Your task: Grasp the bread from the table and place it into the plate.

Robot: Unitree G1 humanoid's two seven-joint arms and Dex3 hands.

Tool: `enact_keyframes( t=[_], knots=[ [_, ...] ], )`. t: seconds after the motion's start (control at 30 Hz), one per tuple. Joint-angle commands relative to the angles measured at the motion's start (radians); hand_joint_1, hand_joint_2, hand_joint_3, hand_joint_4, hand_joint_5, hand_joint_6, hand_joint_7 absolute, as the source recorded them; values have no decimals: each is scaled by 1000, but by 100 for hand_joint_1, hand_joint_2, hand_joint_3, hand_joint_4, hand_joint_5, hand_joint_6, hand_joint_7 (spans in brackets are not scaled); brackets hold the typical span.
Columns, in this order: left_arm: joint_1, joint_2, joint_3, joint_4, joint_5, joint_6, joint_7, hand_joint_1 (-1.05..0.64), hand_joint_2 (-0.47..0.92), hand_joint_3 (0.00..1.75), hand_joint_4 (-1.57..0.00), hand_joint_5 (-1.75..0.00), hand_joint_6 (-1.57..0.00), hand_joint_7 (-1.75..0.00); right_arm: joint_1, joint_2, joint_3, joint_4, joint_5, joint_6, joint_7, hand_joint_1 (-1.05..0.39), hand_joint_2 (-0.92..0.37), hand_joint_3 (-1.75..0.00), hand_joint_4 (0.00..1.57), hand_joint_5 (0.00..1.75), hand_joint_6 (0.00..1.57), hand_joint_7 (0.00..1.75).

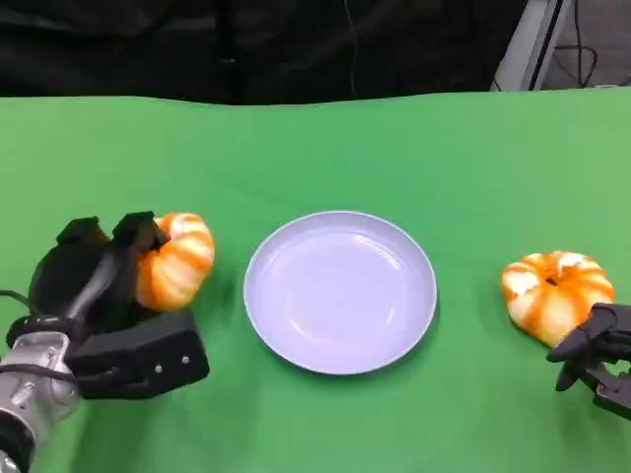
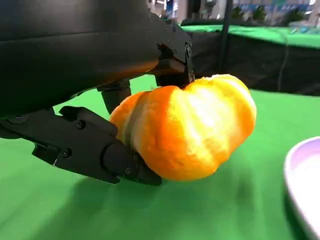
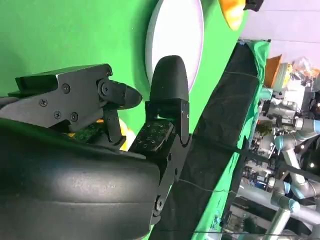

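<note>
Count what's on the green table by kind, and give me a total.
Bread: 2, one held in the left hand at, one by the right hand at
Plate: 1
Total: 3

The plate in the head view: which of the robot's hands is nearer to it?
Left. The left hand grips a bread just beside the plate; the right hand sits farther off, beyond the other bread.

A green cloth covers the table. Behind the cloth's far edge hangs a dark black curtain. Past the curtain stand grey robot arms and another green-covered table in a bright room.
</note>
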Motion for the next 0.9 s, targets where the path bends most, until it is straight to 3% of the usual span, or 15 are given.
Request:
enact_keyframes(
  t=[0.03, 0.6, 0.9],
  knots=[
    [22, 28, 5, -68, 10, -11, 20, -9, 92, 23, -24, -174, -32, -155, 4, -8, -4, 0, 11, 0, 2, 8, -88, -54, 87, 135, 96, 92],
    [135, 56, 35, -407, 22, 54, -42, -5, 92, 17, -23, -171, -37, -141, 2, -5, -5, 2, 14, -2, 6, 8, -88, -54, 88, 136, 96, 91],
    [194, 47, 51, -566, 31, 78, -83, -4, 92, 25, -25, -170, -41, -138, 1, -3, -6, 2, 16, 3, 9, 8, -88, -54, 87, 136, 96, 91]
  ],
)
